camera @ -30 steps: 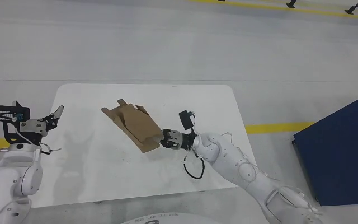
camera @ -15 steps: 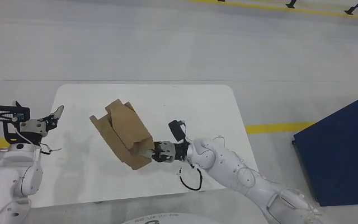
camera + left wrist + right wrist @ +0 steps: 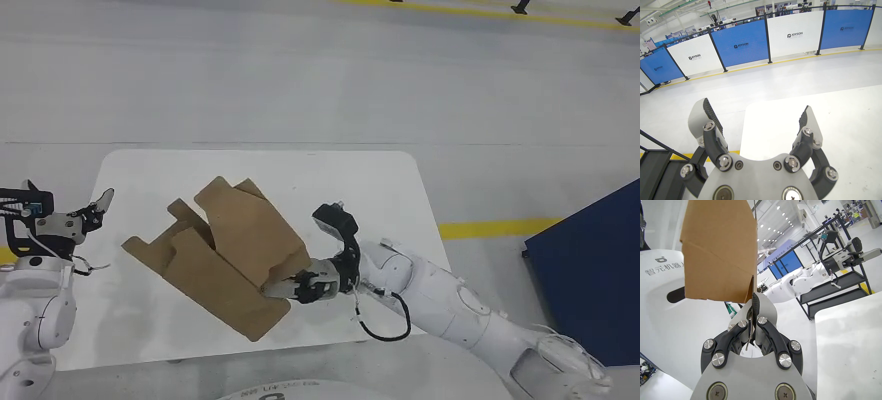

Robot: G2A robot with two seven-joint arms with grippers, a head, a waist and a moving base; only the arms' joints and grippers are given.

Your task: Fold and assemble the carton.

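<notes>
Right arm stretches in from five o'clock, elbow bent. The right gripper [image 3: 298, 289] [image 3: 753, 303] is clamped on a panel edge of the half-open brown carton [image 3: 235, 258] [image 3: 719, 253], held above the table's [image 3: 385, 185] middle. The left gripper [image 3: 101, 203] [image 3: 757, 115], at the nine o'clock edge, gapes wide and empty.

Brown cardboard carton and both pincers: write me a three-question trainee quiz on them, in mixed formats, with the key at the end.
1. True or false: the right pincer is shut on an edge of the brown cardboard carton.
2. The left pincer is: A) open and holding nothing; B) shut on the carton; C) pinching a cable.
3. Fill in: in the top view, the carton shows over the white, round-cornered ___.
Key: 1 true; 2 A; 3 table.
</notes>
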